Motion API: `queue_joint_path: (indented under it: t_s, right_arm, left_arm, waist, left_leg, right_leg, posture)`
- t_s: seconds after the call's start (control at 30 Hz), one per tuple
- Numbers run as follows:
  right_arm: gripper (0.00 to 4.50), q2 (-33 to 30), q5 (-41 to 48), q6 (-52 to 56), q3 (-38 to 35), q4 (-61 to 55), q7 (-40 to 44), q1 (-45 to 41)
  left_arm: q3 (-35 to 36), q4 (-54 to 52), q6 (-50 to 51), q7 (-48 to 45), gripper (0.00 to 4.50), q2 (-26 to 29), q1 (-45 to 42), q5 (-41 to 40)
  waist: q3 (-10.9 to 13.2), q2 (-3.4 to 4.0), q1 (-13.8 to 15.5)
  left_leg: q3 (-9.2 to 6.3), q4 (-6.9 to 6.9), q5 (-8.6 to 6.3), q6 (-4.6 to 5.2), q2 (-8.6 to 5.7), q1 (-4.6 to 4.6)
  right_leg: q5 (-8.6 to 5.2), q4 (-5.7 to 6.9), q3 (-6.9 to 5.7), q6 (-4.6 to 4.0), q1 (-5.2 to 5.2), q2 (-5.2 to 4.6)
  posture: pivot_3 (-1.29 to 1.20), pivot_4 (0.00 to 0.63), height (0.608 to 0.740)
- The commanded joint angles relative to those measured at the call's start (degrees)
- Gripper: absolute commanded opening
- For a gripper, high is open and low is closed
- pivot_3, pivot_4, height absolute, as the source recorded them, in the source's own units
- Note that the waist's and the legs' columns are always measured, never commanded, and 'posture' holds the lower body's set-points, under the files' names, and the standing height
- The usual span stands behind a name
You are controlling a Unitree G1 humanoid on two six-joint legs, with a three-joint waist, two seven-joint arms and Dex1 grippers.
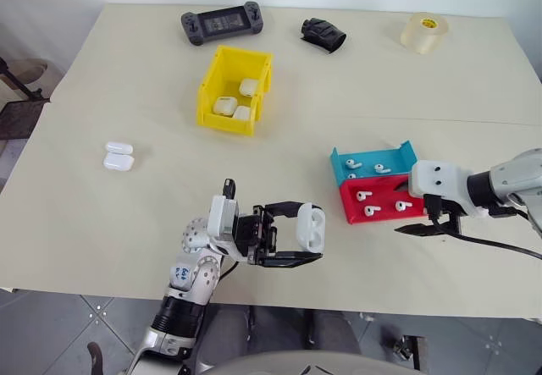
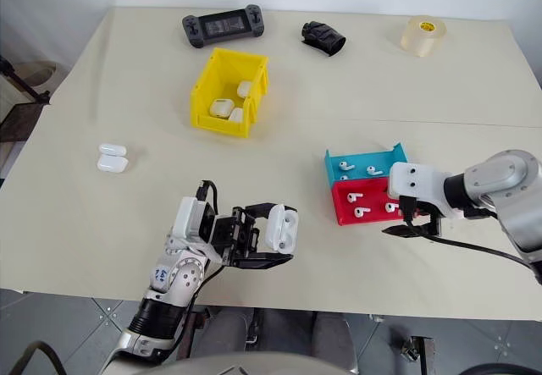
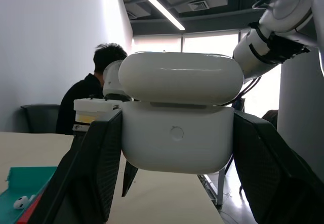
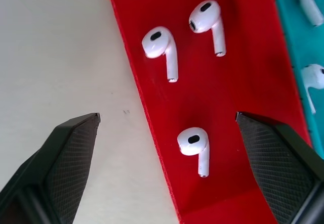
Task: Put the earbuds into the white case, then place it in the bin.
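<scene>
I'm holding the white case point(image 1: 311, 226) in my left gripper point(image 1: 292, 238) near the bench's point(image 1: 85, 223) front edge, the fingers pinching its body from both sides, lid hinged open. Toward the front right corner, my right gripper point(image 4: 167, 128) is hanging over the red tray point(image 4: 253, 82) with its fingers spread wide, straddling the tray's near end; one of the earbuds point(image 4: 194, 143) is lying between them, two more beyond it. I'm judging this the pick step: I'm wanting to centre on that nearest bud and come down straight so one finger isn't catching the tray wall, then close gently on the rounded head, since a glossy bud will likely squirt out. Just behind sits the teal tray point(image 1: 373, 159) with more buds. Farther back, mid-bench, the yellow bin point(image 1: 230, 87) is waiting, already holding several cases.
</scene>
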Motion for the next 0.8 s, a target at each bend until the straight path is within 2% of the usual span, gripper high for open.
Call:
queue_joint_path:
  t_s: [0.03, 0.33, 0.7, 0.8]
  right_arm:
    - [4.5, 0.66, -3.01, -3.32, 0.81, 2.53, 1.68, -1.99]
    - [4.5, 2.53, -8.15, -10.25, 2.97, 8.7, 4.77, -5.27]
    - [0.79, 4.74, -9.68, -11.24, 2.68, 10.08, 6.12, -6.55]
    - [0.79, 5.2, -9.98, -11.49, 2.74, 10.22, 6.26, -6.58]
  left_arm:
    - [-0.13, -1.93, -1.05, -0.31, 2.82, 0.32, -0.41, -0.25]
    - [-0.68, -2.08, -1.38, 0.29, 2.82, -0.01, -1.27, -0.05]
    - [-0.47, -2.68, -1.54, 0.61, 2.82, 0.47, -0.89, -0.23]
    - [-0.46, -2.67, -1.57, 0.67, 2.82, 0.59, -1.01, -0.18]
  waist:
    - [0.0, 0.01, -0.05]
    - [0.0, 0.02, -0.06]
    - [0.0, 0.02, -0.08]
    - [0.0, 0.02, -0.09]
  left_leg:
    - [0.0, 0.01, 0.0, 0.0, 0.0, 0.0]
    - [0.02, 0.02, 0.0, -0.01, 0.0, 0.0]
    - [0.02, 0.04, -0.01, -0.01, 0.01, 0.0]
    - [0.02, 0.06, -0.01, -0.01, 0.02, 0.02]
  right_leg:
    - [0.0, 0.02, 0.0, 0.0, 0.0, 0.0]
    - [0.0, 0.04, 0.0, 0.0, -0.02, 0.0]
    - [0.01, 0.04, -0.01, 0.01, -0.01, 0.0]
    - [0.01, 0.1, -0.01, 0.01, -0.01, 0.01]
  posture:
    - [0.0, 0.15, 0.74]
    - [0.0, 0.15, 0.74]
    - [0.0, 0.15, 0.74]
    - [0.0, 0.15, 0.74]
